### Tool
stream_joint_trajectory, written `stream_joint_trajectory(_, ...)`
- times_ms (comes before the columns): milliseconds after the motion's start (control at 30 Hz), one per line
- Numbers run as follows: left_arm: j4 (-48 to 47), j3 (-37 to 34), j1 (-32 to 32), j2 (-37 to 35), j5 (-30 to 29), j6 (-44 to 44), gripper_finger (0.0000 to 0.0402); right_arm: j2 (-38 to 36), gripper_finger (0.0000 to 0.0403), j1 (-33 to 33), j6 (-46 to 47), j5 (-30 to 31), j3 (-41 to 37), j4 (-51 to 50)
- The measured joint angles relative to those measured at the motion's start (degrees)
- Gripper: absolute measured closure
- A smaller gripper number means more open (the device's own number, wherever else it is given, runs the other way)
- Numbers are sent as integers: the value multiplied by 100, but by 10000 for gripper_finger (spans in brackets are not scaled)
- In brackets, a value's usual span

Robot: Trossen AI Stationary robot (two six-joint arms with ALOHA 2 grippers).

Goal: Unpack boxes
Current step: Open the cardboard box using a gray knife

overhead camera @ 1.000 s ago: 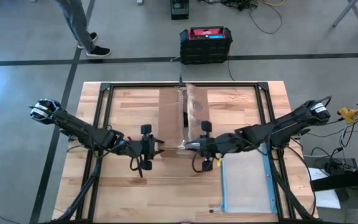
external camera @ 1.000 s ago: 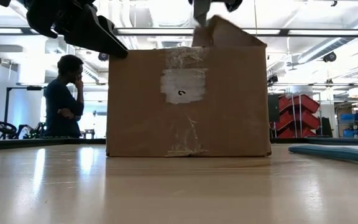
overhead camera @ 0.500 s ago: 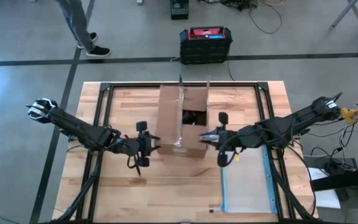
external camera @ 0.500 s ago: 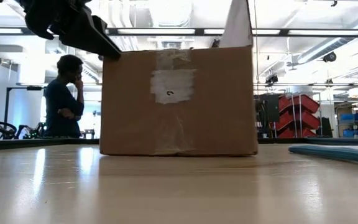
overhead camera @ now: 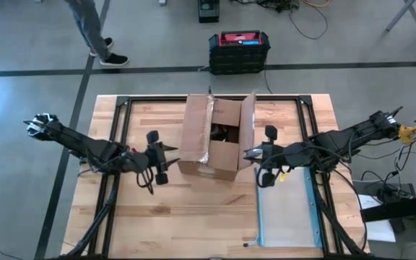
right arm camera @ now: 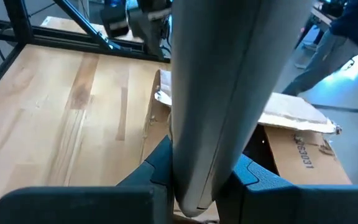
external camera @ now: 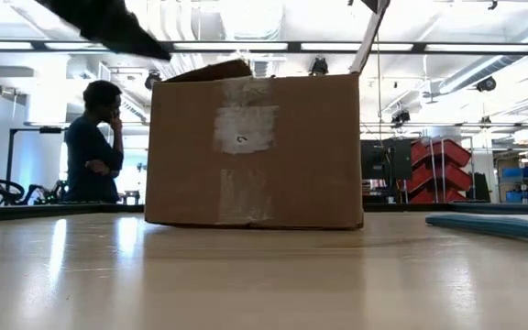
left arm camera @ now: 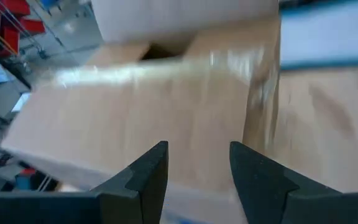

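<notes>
1. The right top flap has swung outward since a second ago, when it lay nearly closed over the box [overhead camera: 213,141], and the box itself has slid a little toward the left arm's side.
2. It sits on the counter [overhead camera: 157,217] toward the far edge, about midway between the arms, top partly open; something dark shows inside, but I cannot tell what.
3. My right claw [overhead camera: 250,153] is pinched shut on the right flap [right arm camera: 222,81] — the wrist view shows the cardboard sheet clamped between the fingers, held up and back so the opening stays clear.
4. My left claw [left arm camera: 194,165] hangs just beside the box's left wall, fingers parted and holding nothing; the left flap [external camera: 209,70] still lies over the box.
5. I judge the opening step half done — lifting the left flap comes next.
6. Beyond that: a clear pouch [overhead camera: 284,213] on the counter's right, a black crate [overhead camera: 240,50] on the floor, a person [external camera: 90,147] standing behind.
</notes>
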Motion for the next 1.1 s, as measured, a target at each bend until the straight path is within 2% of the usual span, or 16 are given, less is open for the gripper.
stream_joint_trajectory(133, 948, -35, -25, 273, 10, 214, 246, 126, 353, 0, 50, 2, -13, -50)
stream_joint_trajectory(300, 1695, 21, -28, 1234, -14, 598, 246, 301, 353, 0, 58, 133, -18, -67)
stream_joint_trajectory(367, 1741, 154, -30, 1639, -242, 658, 246, 325, 353, -1, 62, 137, -18, -66)
stream_joint_trajectory(700, 832, 1306, -54, 3058, -1805, 866, 246, 343, 353, -2, 141, 153, -32, -68)
stream_joint_trajectory(900, 30, 1769, -50, 3350, -3145, 478, 248, 345, 353, -2, 145, 151, -47, -65)
stream_joint_trajectory(1000, -282, 1829, -50, 3274, -3370, 92, 271, 345, 353, -2, 103, 150, -49, -45)
stream_joint_trajectory(1100, -387, 1819, -50, 3133, -3386, -116, 329, 345, 353, -2, 35, 151, -49, 18)
